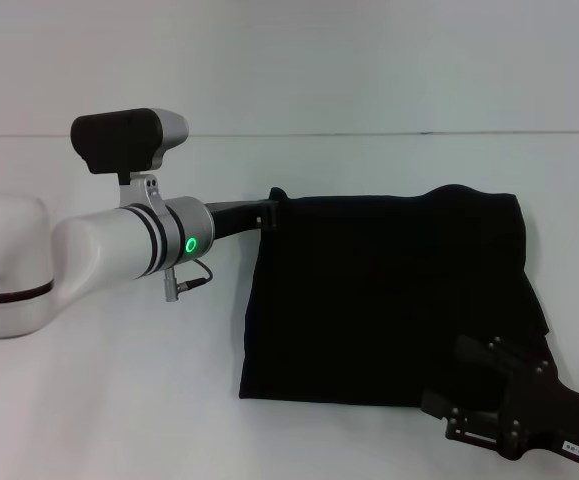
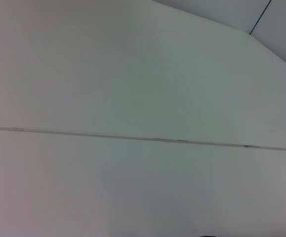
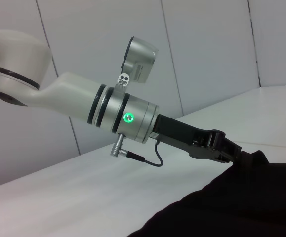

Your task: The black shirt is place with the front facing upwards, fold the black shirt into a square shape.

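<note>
Black shirt (image 1: 389, 300) spread on the white surface (image 1: 119, 420), filling the centre and right of the head view — already doubled over into a rough rectangle, no lettering showing. Long axis running left to right across the frame, top edge a little narrower than the bottom; right side rumpled and bulging outward. Lower left corner lying flat on the surface.

Left tool (image 1: 272, 207) at the shirt's upper left corner, reaching in from the left of the frame, fingers closed on the fabric there, a small peak of cloth poking up above them. Same grip seen in the right wrist view (image 3: 230, 152): the black tool clamped on the edge of the shirt (image 3: 241, 197), cloth draping down from it to the lower right.

Right tool (image 1: 484, 400) at the lower right of the head view, over the shirt's lower right corner — opening not discernible against the dark cloth.

Left wrist view showing only bare surface (image 2: 133, 187).
</note>
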Controlling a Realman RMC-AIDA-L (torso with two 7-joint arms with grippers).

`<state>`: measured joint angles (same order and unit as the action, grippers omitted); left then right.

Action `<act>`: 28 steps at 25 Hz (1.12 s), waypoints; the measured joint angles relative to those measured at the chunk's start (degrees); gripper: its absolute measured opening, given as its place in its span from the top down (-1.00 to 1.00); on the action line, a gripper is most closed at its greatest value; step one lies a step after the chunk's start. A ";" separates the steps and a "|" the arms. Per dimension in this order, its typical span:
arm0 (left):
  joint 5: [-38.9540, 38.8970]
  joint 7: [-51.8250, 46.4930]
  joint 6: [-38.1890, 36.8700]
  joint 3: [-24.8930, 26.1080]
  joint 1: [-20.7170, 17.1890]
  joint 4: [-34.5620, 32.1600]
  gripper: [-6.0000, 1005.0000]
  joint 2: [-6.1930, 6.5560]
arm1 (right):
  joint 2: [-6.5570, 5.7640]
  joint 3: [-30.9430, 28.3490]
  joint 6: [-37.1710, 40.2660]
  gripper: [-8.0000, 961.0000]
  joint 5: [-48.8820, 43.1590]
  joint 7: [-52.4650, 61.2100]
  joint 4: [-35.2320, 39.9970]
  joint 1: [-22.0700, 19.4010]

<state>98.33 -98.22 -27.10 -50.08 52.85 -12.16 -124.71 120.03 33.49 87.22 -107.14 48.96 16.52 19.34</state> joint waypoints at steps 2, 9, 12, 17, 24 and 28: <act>-0.38 0.04 -0.14 -0.05 -0.21 -0.17 0.79 0.00 | -0.05 0.00 0.02 -0.97 0.00 0.00 -0.24 0.13; -2.67 0.11 -0.80 0.14 -1.66 -1.01 0.82 0.00 | -0.06 0.00 -0.11 -0.97 0.00 0.00 -0.30 0.38; -6.55 0.13 -2.85 0.16 -3.62 -2.22 0.84 0.02 | -0.06 0.00 -0.11 -0.97 0.01 0.01 -0.30 0.42; -12.59 0.12 -5.95 0.25 -6.72 -4.18 0.89 0.39 | -0.06 0.00 -0.14 -0.97 0.14 0.07 -0.27 0.70; -13.84 0.05 -5.77 0.32 -7.55 -4.47 0.85 0.54 | 0.02 0.00 -0.25 -0.97 0.10 0.08 -0.26 1.04; -14.59 -0.31 -7.20 0.32 -7.47 -4.53 0.82 0.53 | 0.03 -0.02 -0.28 -0.97 0.17 0.09 -0.26 1.14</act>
<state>83.74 -98.53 -34.30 -49.76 45.38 -16.69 -124.18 120.06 33.47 86.94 -106.97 49.04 16.26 20.48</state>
